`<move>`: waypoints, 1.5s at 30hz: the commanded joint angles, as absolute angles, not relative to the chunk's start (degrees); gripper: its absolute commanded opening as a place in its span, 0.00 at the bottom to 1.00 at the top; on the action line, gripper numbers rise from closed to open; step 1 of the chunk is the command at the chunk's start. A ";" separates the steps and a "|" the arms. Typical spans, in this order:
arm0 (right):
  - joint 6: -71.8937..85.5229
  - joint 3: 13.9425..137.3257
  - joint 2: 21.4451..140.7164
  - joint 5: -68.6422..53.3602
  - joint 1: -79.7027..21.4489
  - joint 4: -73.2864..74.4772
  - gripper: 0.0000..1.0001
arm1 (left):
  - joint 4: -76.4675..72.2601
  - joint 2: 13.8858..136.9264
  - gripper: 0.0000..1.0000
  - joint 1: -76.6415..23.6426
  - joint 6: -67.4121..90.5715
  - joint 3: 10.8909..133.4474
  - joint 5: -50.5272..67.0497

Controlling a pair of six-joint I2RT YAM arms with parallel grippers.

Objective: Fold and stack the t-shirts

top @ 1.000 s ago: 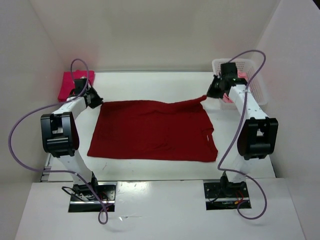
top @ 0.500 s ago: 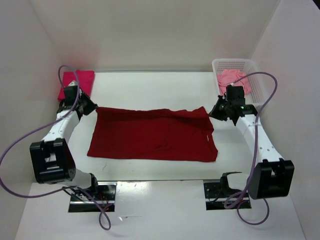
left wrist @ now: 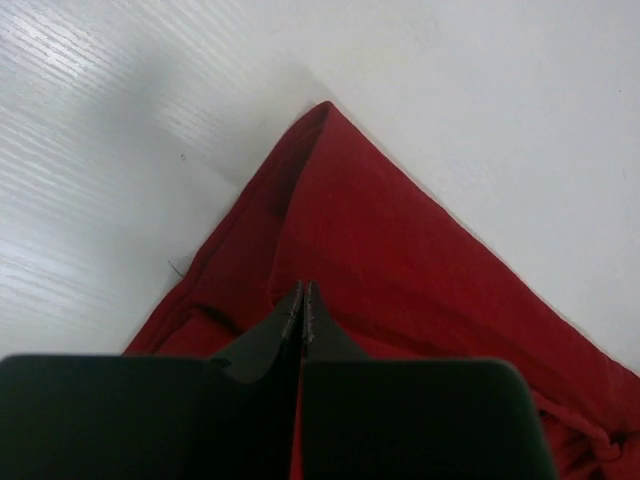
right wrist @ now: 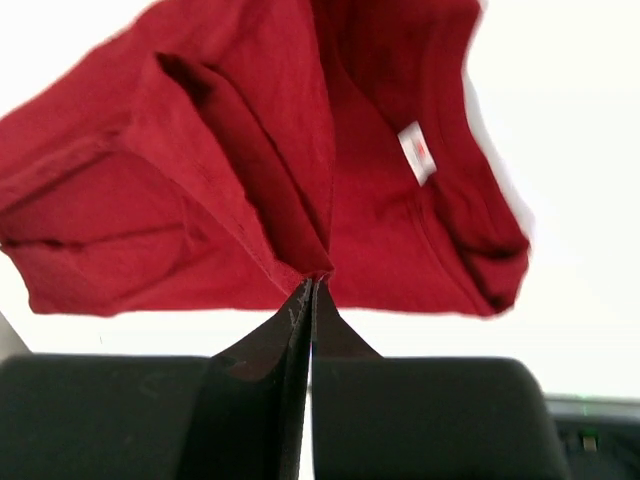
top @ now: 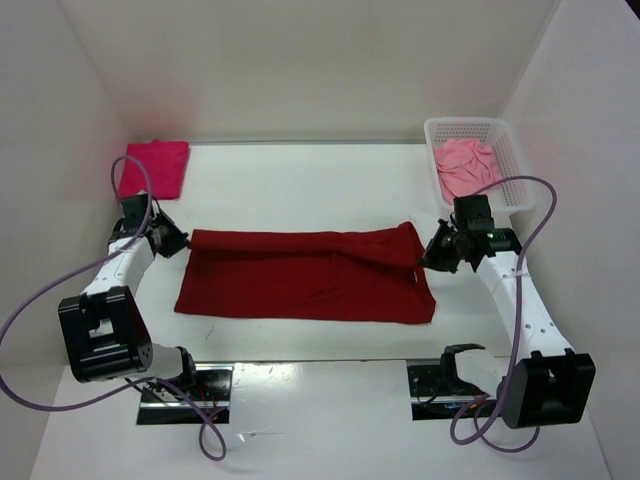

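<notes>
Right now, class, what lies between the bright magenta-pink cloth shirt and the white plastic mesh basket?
Nothing: the top view shows only bare white table between the bright magenta-pink cloth shirt and the white plastic mesh basket.

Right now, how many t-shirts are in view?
3: the dark red shirt in the middle, the magenta shirt at the far left, the pale pink shirt in the basket. Others could hide beneath that one.

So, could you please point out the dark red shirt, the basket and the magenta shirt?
dark red shirt (top: 300,285): top view, middle of its body.
basket (top: 465,122): top view, far rim.
magenta shirt (top: 158,165): top view, its centre.
</notes>
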State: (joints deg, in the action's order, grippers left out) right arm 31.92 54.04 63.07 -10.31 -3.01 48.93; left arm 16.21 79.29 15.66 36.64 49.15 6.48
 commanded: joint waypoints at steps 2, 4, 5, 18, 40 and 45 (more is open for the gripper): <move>32.87 53.09 58.81 -10.29 -2.90 57.03 0.02 | 17.05 76.73 0.00 17.48 36.74 48.08 7.29; 32.87 53.09 58.27 -9.67 -4.21 59.41 0.05 | 17.05 76.21 0.01 18.10 36.74 47.55 7.29; 32.87 53.09 57.66 -9.06 -4.22 60.20 0.10 | 17.05 76.20 0.04 18.11 36.74 47.55 7.82; 33.74 55.90 65.91 -7.83 -12.45 45.38 0.01 | 13.03 70.75 0.33 13.90 40.96 48.25 9.40; 29.98 68.64 101.24 1.95 -23.82 25.40 0.45 | 5.10 82.79 0.36 2.20 43.51 44.30 11.95; 29.44 69.35 102.92 0.01 -24.87 25.40 0.45 | 4.57 83.32 0.36 2.20 43.51 43.68 11.95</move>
State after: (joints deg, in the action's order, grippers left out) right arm 30.65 67.20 102.21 0.19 -23.68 27.49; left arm 7.16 83.20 2.42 43.70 44.45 11.27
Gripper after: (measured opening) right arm 0.448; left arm 0.356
